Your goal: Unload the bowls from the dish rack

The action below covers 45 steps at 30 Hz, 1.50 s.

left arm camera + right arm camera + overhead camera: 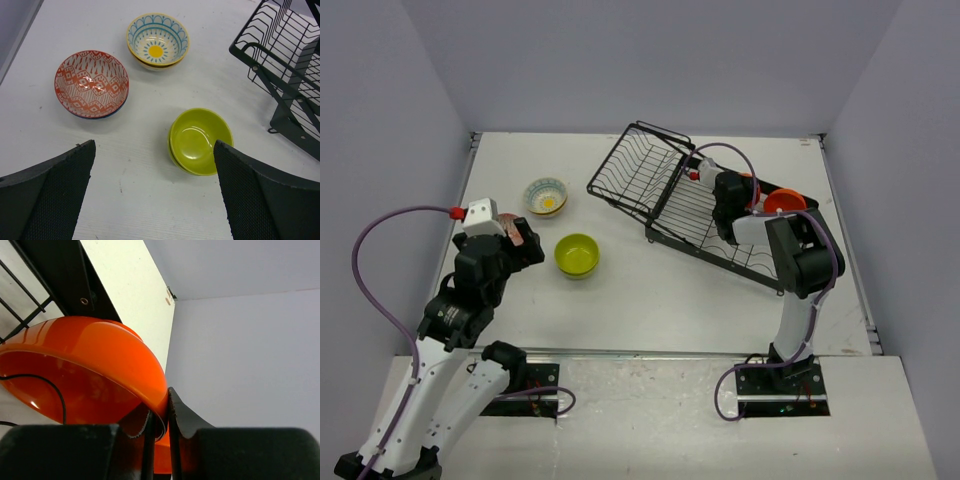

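The black wire dish rack (pixel 665 190) stands at the back right, one section tilted up; it also shows in the left wrist view (pixel 285 65). My right gripper (pixel 766 207) is shut on the rim of an orange bowl (pixel 786 201) at the rack's right end; in the right wrist view the fingers (pixel 182 415) pinch that rim (pixel 95 355). On the table lie a floral bowl with a yellow centre (pixel 157 39), a red patterned bowl (pixel 91 82) on a blue one, and lime green bowls (pixel 200 141). My left gripper (pixel 152 200) is open and empty above them.
Grey walls close the table on three sides. In the top view the floral bowl (pixel 546 197) and green bowl (pixel 577 254) lie left of the rack, with the left gripper (pixel 523 240) beside them. Purple cables loop from both arms.
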Motion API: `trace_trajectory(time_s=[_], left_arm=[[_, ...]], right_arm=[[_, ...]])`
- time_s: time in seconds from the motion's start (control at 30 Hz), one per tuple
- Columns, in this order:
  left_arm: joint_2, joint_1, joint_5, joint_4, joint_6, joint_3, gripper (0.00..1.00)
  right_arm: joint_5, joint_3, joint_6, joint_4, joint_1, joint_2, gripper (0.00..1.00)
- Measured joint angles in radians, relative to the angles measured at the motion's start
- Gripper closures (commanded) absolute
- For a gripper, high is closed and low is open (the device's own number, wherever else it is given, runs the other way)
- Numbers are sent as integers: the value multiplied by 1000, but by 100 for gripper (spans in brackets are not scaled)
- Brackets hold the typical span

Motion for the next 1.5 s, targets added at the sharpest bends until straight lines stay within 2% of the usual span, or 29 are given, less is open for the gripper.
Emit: trace_trajectory(time_s=[0.03,0.47,1.03,1.5], left_arm=[[1,0,0,0,1,0,0],[-5,1,1,0,2,0,0],[-21,35,1,0,2,0,0],[-10,47,1,0,2,0,0]], right_arm=[[0,0,3,4,-3,0,100],[29,0,9,32,-4,0,100],[98,-27,-1,176,-4,15,100],[155,-29,11,203,-5,16,100]])
